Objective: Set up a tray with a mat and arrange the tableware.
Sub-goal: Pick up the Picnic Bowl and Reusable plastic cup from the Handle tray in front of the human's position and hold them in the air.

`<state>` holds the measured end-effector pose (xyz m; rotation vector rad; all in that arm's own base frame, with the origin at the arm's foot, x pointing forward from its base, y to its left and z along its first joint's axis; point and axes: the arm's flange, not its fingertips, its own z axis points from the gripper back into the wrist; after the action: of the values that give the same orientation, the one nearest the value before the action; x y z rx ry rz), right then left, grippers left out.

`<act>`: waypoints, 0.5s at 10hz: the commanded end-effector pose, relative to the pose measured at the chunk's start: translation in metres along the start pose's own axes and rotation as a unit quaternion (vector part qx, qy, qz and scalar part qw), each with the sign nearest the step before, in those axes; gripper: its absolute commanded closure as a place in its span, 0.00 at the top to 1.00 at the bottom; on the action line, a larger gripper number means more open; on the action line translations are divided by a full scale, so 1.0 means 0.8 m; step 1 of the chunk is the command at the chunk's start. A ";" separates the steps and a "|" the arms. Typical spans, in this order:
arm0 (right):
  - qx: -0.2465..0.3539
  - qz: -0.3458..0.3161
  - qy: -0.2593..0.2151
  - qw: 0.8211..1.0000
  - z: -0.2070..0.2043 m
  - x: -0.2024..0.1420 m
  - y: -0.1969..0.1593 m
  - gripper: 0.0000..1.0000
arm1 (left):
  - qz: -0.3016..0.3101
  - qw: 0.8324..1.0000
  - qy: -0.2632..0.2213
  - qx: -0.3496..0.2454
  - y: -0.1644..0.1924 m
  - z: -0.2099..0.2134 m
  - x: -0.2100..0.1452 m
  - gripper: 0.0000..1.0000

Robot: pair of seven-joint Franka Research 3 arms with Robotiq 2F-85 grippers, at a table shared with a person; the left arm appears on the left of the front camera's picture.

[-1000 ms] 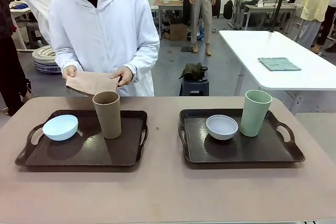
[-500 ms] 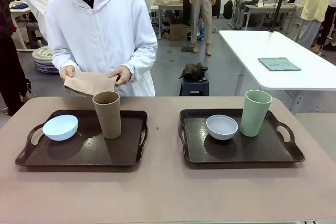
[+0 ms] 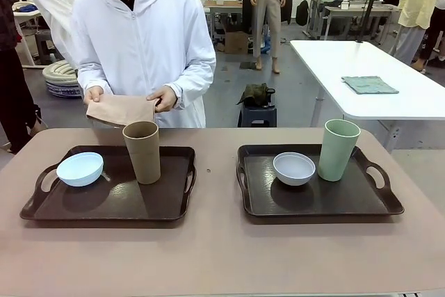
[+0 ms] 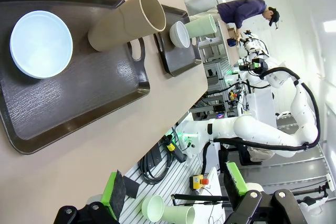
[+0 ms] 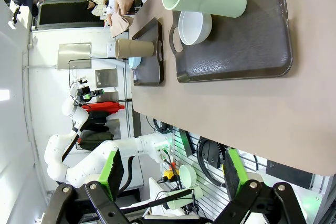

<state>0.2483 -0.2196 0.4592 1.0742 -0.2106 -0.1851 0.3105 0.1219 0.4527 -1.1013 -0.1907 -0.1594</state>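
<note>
While the folded tan mat (image 3: 119, 110) sits in the person's hands (image 3: 164, 99) at the far edge of the table (image 3: 215, 255), the tan cup (image 3: 142, 151) and pale blue bowl (image 3: 80, 169) stand on the left tray (image 3: 111, 203), the pale green cup (image 3: 338, 149) and greyish white bowl (image 3: 293, 168) on the right tray (image 3: 320, 203). A tray likely wants clearing first, cup lifted upright, so the mat lies flat; left claw (image 4: 176, 190) and right claw (image 5: 172, 170) both gape empty.
</note>
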 end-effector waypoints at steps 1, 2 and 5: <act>0.008 0.006 -0.001 1.000 0.001 0.001 0.000 1.00 | -0.007 1.000 -0.004 -0.009 0.001 0.002 0.001 1.00; 0.008 0.006 -0.001 1.000 0.001 0.001 0.000 1.00 | -0.007 1.000 -0.004 -0.009 0.001 0.002 0.001 1.00; 0.008 0.006 -0.001 1.000 0.001 0.001 0.000 1.00 | -0.007 1.000 -0.004 -0.009 0.001 0.002 0.001 1.00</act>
<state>0.2483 -0.2196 0.4592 1.0742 -0.2106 -0.1851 0.3105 0.1219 0.4527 -1.1013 -0.1906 -0.1594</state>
